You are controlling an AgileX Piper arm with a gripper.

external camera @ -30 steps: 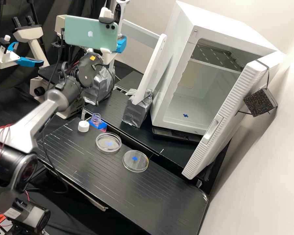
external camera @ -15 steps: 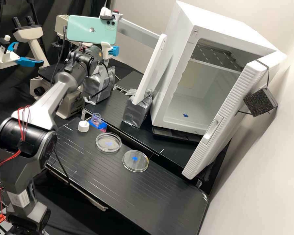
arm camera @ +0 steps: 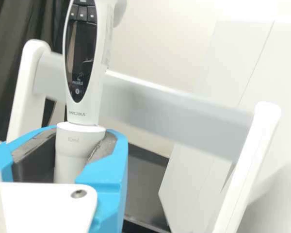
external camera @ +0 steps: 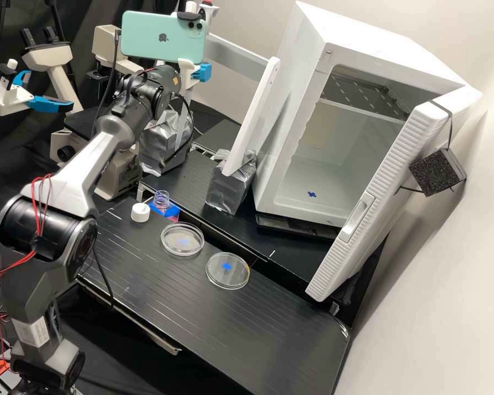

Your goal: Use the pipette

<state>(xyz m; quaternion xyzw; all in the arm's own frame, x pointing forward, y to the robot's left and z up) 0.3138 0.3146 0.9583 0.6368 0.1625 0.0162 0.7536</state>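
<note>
The claw (arm camera: 69,151) is pinched around the lower body of the pipette (arm camera: 82,82), which stands roughly upright between its dark pads (arm camera: 35,154). That low grip leaves the screen and buttons above the claw uncovered, probably so that nothing presses on them, and the near-upright pose should suit drawing liquid. Just beyond the claw runs the white rack (arm camera: 174,116); its feet sit in silver-taped blocks (external camera: 230,189), presumably as weight against tipping.

Down below the claw, on the table (external camera: 219,323), the bottle (external camera: 162,203) has its mouth bare and its cap (external camera: 140,212) beside it, so a tip could go straight in. Farther from the claw lie the nearer dish (external camera: 182,239) and the farther dish (external camera: 227,270), blue crosses at both likely marking their places. The next move would be letting go of the pipette.
</note>
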